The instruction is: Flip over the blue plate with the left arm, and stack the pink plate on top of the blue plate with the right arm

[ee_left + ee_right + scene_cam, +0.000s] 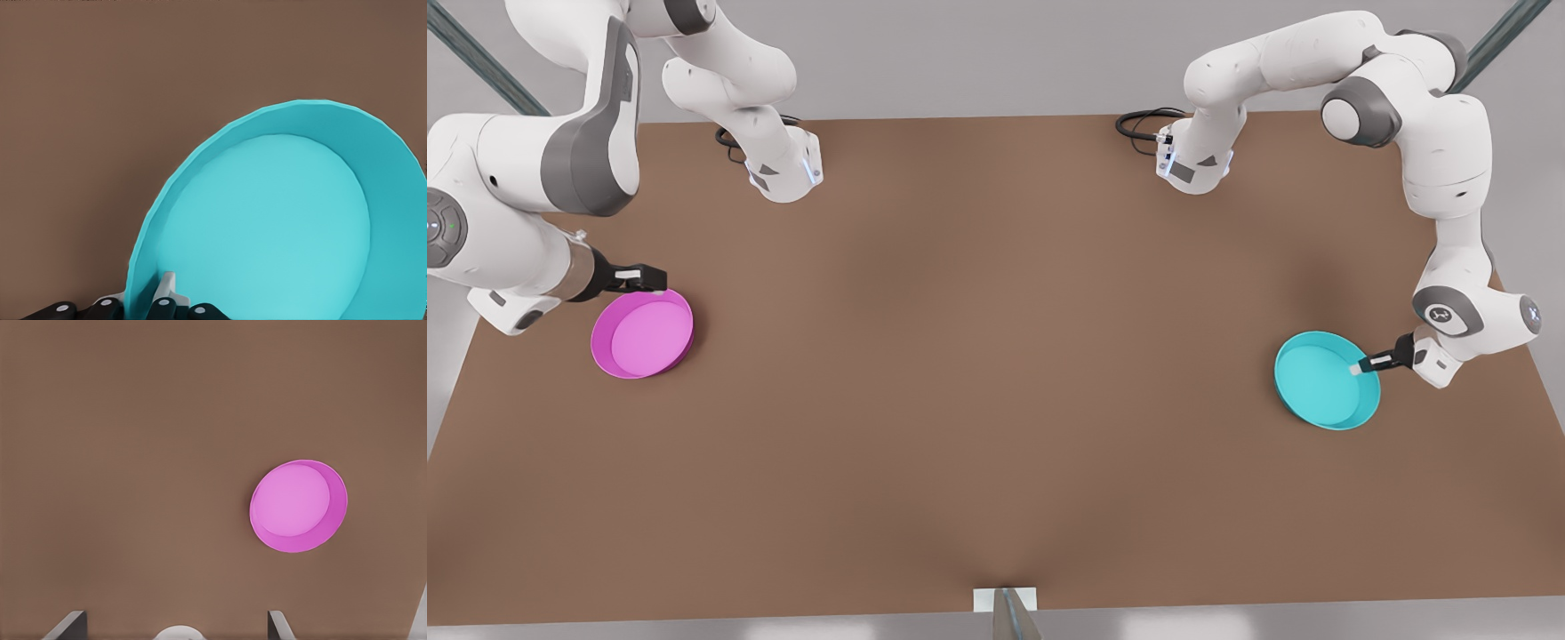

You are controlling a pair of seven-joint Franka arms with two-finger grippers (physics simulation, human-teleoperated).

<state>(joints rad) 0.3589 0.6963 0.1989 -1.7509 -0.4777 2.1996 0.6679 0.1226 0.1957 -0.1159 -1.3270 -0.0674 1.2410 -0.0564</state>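
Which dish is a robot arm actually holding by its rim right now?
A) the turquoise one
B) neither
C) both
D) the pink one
A: the left end effector has a finger on each side of the round turquoise dish's rim, while the right end effector hangs open over the table short of the round pink dish.
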